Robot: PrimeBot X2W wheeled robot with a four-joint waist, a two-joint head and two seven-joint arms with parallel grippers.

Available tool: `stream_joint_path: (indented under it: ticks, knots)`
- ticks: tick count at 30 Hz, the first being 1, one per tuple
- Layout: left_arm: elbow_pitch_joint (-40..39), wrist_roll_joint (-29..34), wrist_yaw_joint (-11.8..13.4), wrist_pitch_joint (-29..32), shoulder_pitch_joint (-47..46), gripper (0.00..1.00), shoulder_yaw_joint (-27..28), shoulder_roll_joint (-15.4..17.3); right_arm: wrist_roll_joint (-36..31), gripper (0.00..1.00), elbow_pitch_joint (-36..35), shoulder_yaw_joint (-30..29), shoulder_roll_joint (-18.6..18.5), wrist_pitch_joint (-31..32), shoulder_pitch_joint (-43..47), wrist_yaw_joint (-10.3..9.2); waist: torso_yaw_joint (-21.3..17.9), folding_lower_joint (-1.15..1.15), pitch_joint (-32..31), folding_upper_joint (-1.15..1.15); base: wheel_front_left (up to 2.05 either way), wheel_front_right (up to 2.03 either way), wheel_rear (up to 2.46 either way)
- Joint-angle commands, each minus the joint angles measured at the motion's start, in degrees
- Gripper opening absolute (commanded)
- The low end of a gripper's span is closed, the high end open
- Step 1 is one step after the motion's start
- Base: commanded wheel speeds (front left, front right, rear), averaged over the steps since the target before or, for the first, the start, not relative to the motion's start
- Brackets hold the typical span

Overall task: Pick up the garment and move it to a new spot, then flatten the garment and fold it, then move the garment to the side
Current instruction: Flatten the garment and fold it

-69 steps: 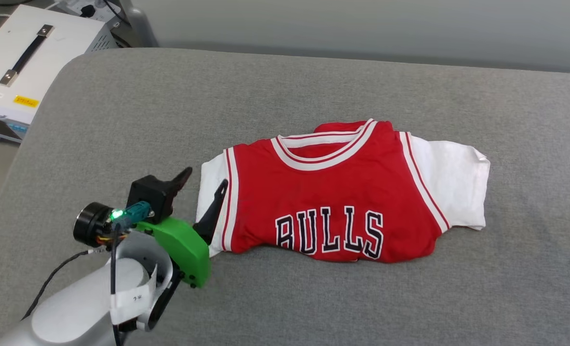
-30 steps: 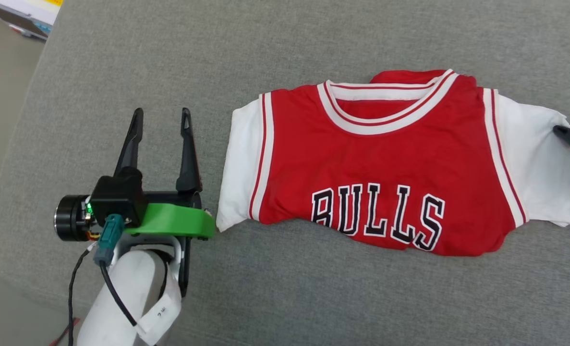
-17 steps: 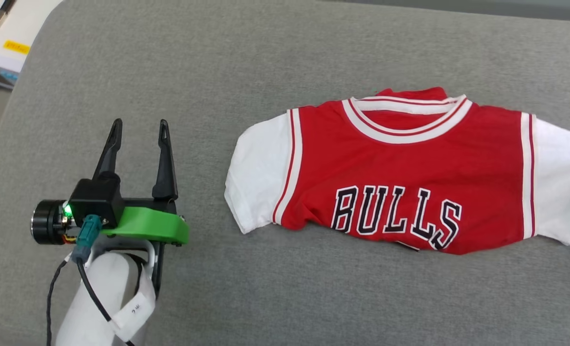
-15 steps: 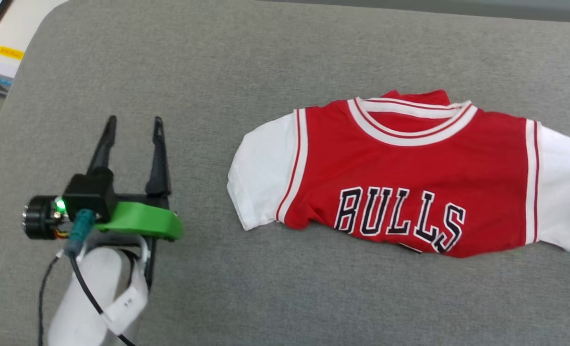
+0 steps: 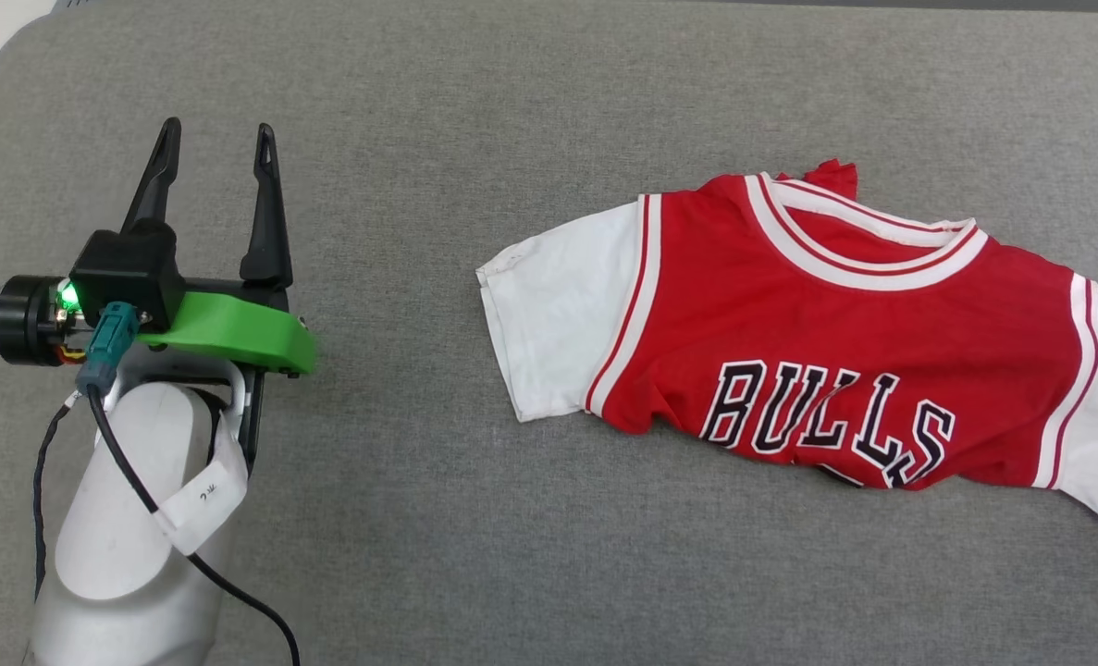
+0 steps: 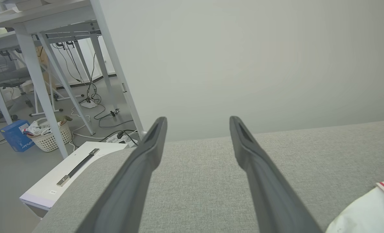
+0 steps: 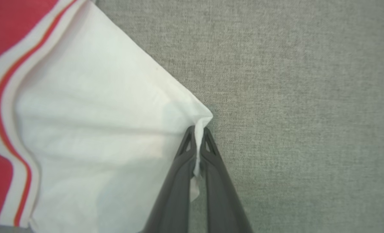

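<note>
Garment [image 5: 835,314]: red jersey, white short sleeves, striped neck trim, black "BULLS" lettering. It lies front up on the grey fabric surface [image 5: 511,555], in the right half of the head view, with the collar toward the far side. The body is skewed and its right end sits nearer than its left. The near hem is rumpled below the lettering. The right-hand sleeve runs past the view's edge.

Right gripper [image 7: 198,129]: fingers pressed together with a corner of the garment [image 7: 98,113] pinched between the tips. It is the white sleeve's corner, and the cloth is drawn to a point at the pinch. Grey fabric is just beyond.

Left gripper [image 5: 217,129]: fingers spread wide, nothing between them. It is at the left of the surface, well apart from the jersey's left sleeve, with the fingers pointing to the far edge. In its own wrist view, the left gripper [image 6: 197,119] frames bare fabric and a pale wall. A sliver of garment [image 6: 363,213] shows at lower right.

Beyond the far-left corner is a white case [image 6: 72,171] with a dark strap handle.
</note>
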Motion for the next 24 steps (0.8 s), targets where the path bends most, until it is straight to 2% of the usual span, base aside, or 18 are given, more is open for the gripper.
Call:
stream_joint_path:
  ticks: [1, 2, 3, 7, 10, 13, 19, 24]
  knots:
    - [0.5, 0.4, -0.3, -0.3, -1.3, 1.00, 0.0, 0.4, -0.7, 0.16, 1.0, 0.0, 1.5, -0.8, 0.2, -0.05, -0.6, 0.00, 0.3, 0.00, 0.00, 0.00, 0.00]
    - [0.9, 0.5, -0.4, -0.3, -1.5, 1.00, -0.3, 0.4, -1.5, 0.96, 1.3, -0.3, 2.0, -2.2, -0.3, -0.05, -0.8, 0.00, 0.2, 0.00, 0.00, 0.00, 0.00]
    - [1.3, 0.6, -0.5, -0.3, -1.7, 1.00, -0.5, 0.6, -2.0, 1.00, 1.4, -0.5, 2.4, -3.3, -0.7, -0.05, -1.0, 0.00, 0.0, 0.00, 0.00, 0.00, 0.00]
    - [3.0, 0.1, -2.9, 0.6, -4.5, 1.00, -1.4, 1.6, -5.5, 1.00, 0.4, -2.4, 1.9, -11.0, -2.3, -0.05, -1.7, 0.00, -1.4, 0.00, 0.00, 0.00, 0.00]
    - [3.8, -0.4, -5.4, 3.9, -7.9, 1.00, -2.6, 2.6, -8.3, 1.00, -1.3, -4.5, 1.4, -17.6, -2.7, -0.05, -2.4, 0.00, -2.4, 0.00, 0.00, 0.00, 0.00]
    - [4.7, -1.3, -7.6, 8.6, -11.8, 1.00, -4.5, 3.4, -9.5, 1.00, -4.4, -6.3, 1.4, -21.1, -1.9, -0.05, -3.0, 0.00, -3.0, 0.00, 0.00, 0.00, 0.00]
    - [9.2, -7.6, -9.7, 24.9, -19.1, 1.00, -11.3, 4.4, -13.7, 1.00, -12.7, -11.2, 2.2, -24.9, 1.3, -0.05, -4.3, 0.00, -3.4, 0.00, 0.00, 0.00, 0.00]
    - [11.4, -19.0, -9.8, 42.6, -23.8, 1.00, -21.8, 6.5, -17.5, 1.00, -20.4, -14.9, 5.2, -23.3, 5.3, -0.05, -5.7, 0.00, -2.6, 0.00, 0.00, 0.00, 0.00]
